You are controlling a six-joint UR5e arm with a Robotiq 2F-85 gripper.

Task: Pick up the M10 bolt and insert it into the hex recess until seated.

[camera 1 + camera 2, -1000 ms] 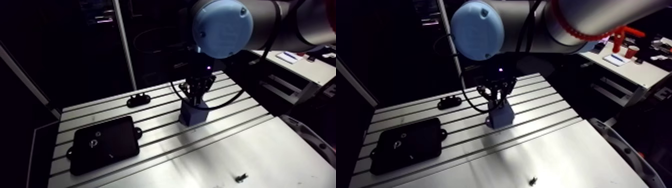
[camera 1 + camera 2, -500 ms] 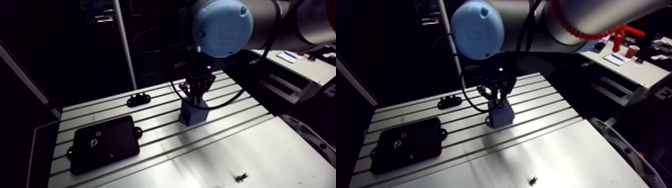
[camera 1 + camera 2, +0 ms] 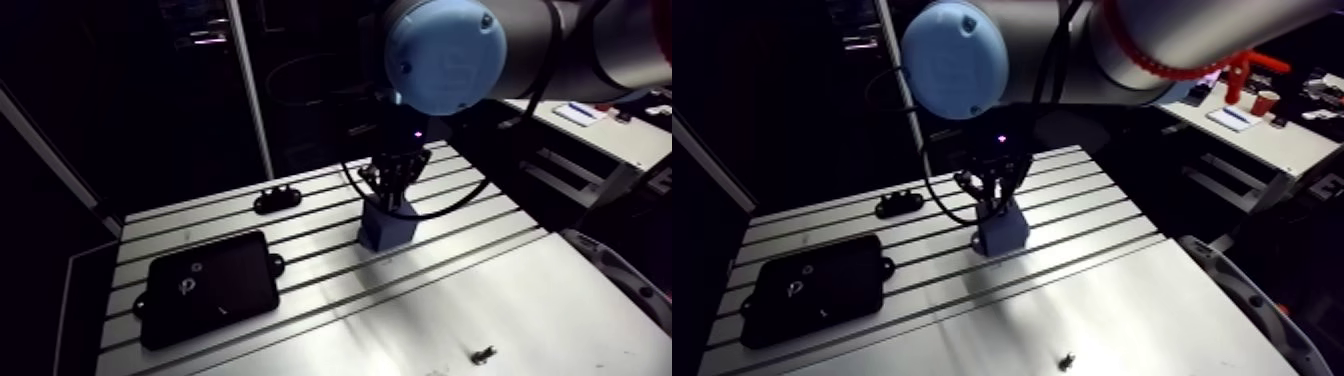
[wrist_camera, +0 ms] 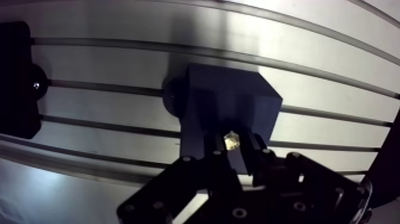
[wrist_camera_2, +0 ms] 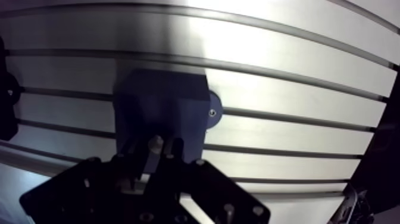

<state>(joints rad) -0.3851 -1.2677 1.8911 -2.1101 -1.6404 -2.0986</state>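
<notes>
As it hangs over the block (image 4: 229, 101), the pincer (image 4: 236, 149) clamps the bolt (image 4: 231, 140)

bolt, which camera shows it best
The wrist view, left eye: the bolt glints clearly, pinched in the gripper over the blue block. The right eye shows only a pale sliver of it; in the arm views it is too small and dark to make out.

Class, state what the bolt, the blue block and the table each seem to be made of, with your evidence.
The bolt looks metal, yellowish plated perhaps: it glints. The block seems plastic: dark blue, matte, no glare. The table looks bare aluminium: bright streaky reflections.
</notes>
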